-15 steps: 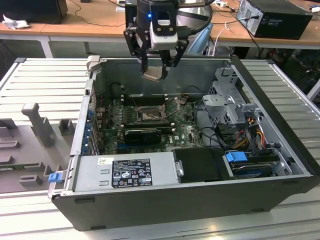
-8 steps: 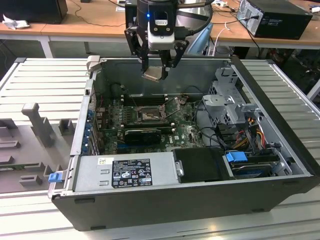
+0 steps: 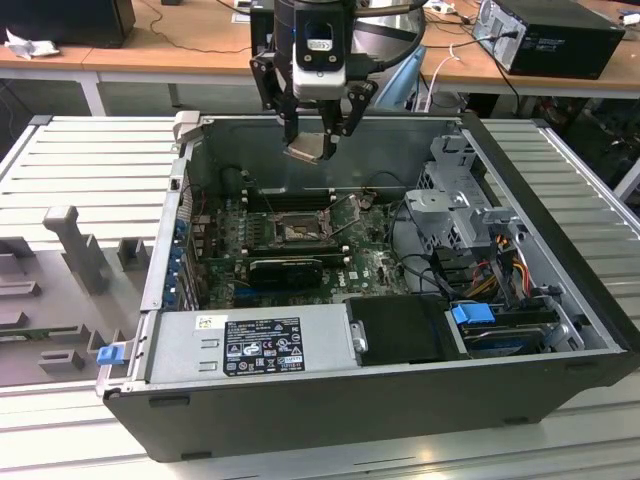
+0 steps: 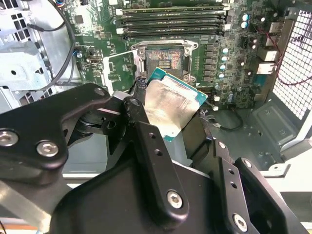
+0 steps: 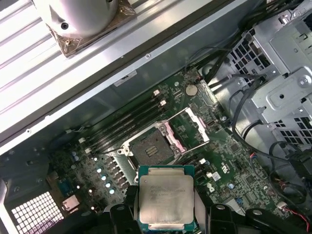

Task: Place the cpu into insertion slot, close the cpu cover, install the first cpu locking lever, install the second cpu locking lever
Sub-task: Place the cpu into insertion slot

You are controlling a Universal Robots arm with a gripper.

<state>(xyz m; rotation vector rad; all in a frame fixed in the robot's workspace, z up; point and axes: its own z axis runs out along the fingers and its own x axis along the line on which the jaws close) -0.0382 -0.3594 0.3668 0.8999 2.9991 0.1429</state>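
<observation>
Up close in the first wrist view, the hand [image 5: 165,219] has its black fingers [image 5: 119,214] pinched on two opposite edges of the cpu [image 5: 165,197]. The chip is held firm, metal face toward the camera. Beyond it, the slot [image 5: 152,148] sits bare on the green board [image 5: 234,175], with a clear gap between it and the chip. And the cover [image 5: 200,127] is swung up, standing open just beside the slot! Long black memory slots [image 5: 124,122] run along the slot's other side. Over to the exterior view: the hand hangs high over the open case [image 3: 300,400], near its far wall. The cpu is tilted in its grip and well clear of the board below. The case itself rests on a ribbed grey counter [image 3: 80,160].
</observation>
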